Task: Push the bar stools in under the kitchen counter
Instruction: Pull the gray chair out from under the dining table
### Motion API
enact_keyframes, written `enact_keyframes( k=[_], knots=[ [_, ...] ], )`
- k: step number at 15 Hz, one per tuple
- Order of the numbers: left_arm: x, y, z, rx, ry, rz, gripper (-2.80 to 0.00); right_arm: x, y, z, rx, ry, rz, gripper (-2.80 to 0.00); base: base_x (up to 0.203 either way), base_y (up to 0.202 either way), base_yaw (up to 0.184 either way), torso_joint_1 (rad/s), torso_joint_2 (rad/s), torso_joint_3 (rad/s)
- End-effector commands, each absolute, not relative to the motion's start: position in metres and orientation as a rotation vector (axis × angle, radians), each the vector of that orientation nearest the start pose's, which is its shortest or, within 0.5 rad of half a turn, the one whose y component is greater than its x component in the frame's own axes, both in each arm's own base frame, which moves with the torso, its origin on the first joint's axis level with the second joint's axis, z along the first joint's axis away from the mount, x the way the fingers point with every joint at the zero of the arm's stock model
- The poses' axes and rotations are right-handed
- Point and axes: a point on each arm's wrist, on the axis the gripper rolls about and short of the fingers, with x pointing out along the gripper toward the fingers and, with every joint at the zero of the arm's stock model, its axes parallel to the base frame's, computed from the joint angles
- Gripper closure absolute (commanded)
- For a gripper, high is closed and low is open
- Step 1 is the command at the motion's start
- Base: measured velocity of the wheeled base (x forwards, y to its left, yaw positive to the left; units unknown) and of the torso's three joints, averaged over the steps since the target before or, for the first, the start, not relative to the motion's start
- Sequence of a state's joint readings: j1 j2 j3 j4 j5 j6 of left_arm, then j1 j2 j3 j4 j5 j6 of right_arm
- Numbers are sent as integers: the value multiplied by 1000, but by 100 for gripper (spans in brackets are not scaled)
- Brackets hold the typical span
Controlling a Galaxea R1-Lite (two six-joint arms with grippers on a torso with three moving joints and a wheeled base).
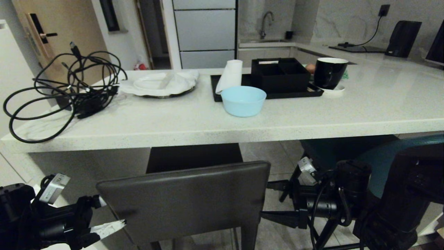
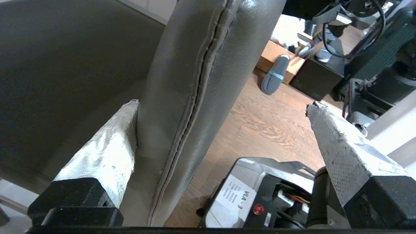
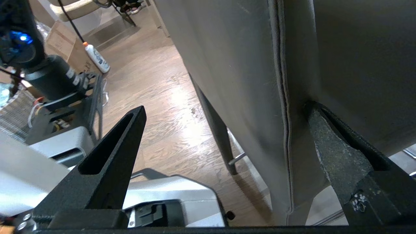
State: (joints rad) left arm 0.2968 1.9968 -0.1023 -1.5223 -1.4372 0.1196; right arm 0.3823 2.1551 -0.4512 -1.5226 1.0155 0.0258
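On the white tabletop (image 1: 194, 119) of the kitchen counter, a coil of black cables (image 1: 66, 86), a cloth-covered plate (image 1: 161, 83), a black tray (image 1: 267, 90) and a light blue bowl (image 1: 242, 100) are resting. The grey stool (image 1: 187, 201) is standing with its seat partly under the slab, its backrest outside. The left gripper (image 2: 224, 110) is spread wide, straddling the backrest's left edge, one finger (image 2: 110, 143) touching the leather. The right gripper (image 3: 224, 110) is likewise spread wide, straddling the right edge. The teal stool (image 1: 381, 163) is standing to the right, behind the right arm.
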Motion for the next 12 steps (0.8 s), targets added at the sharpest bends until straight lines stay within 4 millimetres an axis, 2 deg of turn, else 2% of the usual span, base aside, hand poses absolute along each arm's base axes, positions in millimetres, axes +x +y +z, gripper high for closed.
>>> enact_keyframes(
  k=[1,4,7,9,12],
  knots=[
    [214,42,54,-189,179,-1151,-280,282,136,47,81,201,1402,-280,0,0,0,0,0,0],
    [215,44,55,-185,174,-1143,-280,282,122,45,88,216,1364,-280,0,0,0,0,0,0],
    [214,44,53,-192,180,-1142,-280,280,115,54,80,190,1354,-280,0,0,0,0,0,0],
    [215,44,53,-194,181,-1142,-280,277,120,56,78,183,1404,-280,0,0,0,0,0,0],
    [215,44,51,-200,186,-1142,-280,267,141,64,60,155,1486,-280,0,0,0,0,0,0]
  ],
)
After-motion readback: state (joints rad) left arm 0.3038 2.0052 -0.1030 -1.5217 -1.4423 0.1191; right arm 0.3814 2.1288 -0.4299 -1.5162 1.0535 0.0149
